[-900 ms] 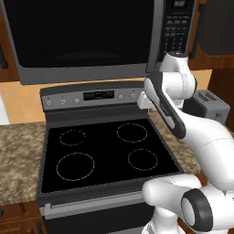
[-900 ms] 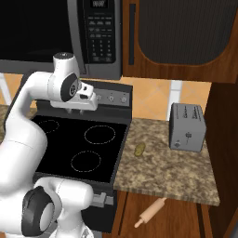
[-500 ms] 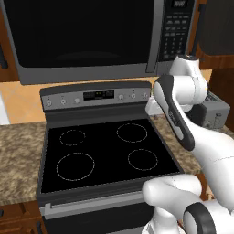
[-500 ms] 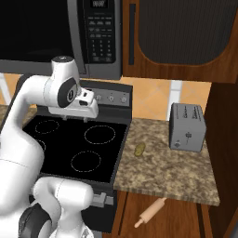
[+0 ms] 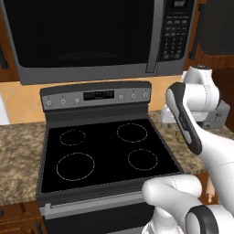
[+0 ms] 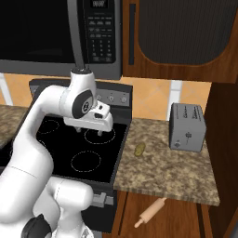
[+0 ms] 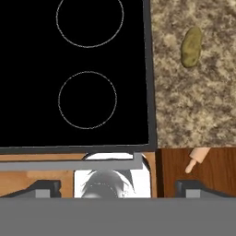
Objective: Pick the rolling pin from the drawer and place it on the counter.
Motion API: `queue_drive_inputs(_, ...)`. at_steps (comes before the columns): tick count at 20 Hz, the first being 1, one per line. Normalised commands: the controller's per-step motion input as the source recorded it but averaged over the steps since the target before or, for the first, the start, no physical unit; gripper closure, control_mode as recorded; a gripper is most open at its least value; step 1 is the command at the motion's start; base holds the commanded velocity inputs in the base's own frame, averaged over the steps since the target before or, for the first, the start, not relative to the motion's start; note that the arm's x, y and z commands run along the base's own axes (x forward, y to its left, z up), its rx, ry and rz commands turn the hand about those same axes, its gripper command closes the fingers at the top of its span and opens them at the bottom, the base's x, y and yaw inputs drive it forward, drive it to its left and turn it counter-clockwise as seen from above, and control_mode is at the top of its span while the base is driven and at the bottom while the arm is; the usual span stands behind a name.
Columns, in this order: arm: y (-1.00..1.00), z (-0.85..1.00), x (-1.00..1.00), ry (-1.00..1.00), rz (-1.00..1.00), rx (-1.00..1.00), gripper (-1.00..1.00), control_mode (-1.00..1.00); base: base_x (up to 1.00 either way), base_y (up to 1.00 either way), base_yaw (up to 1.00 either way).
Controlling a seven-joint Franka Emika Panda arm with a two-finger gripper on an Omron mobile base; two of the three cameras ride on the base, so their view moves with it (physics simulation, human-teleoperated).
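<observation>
The rolling pin (image 6: 149, 213), a slim tan wooden rod, lies at an angle in the open reddish-brown drawer (image 6: 182, 214) under the granite counter (image 6: 167, 173). In the hand view one narrow end of the rolling pin (image 7: 197, 159) pokes into the drawer (image 7: 207, 175) just below the counter (image 7: 193, 110). My gripper (image 6: 91, 134) hangs over the right side of the black stove top, pointing down, well above and left of the pin. Its dark fingertips (image 7: 46, 186) stand wide apart, open, with nothing between them.
A glossy black stove top (image 6: 69, 148) with ring marks lies left of the counter, with a microwave (image 6: 56, 32) above it. A grey toaster (image 6: 187, 126) stands at the counter's back right. A small yellow-green lump (image 6: 139, 149) lies near the stove's edge.
The arm has swung right and the hand has come lower, from near the stove's control panel to over the right burners. The rolling pin has not moved.
</observation>
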Motion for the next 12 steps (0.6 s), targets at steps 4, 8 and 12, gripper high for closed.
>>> queue_drive_inputs(4, -0.57, -0.21, -0.29, 0.00, -0.07, 0.00, -1.00, -1.00, 0.00, 0.00, 0.00)
queue_drive_inputs(8, -0.57, -0.34, -0.59, 0.01, -0.10, 0.01, -1.00, -1.00, 0.00, 0.00, 0.00)
queue_drive_inputs(12, -0.53, -0.30, -0.64, 0.05, -0.11, 0.04, -1.00, -1.00, 0.00, 0.00, 0.00)
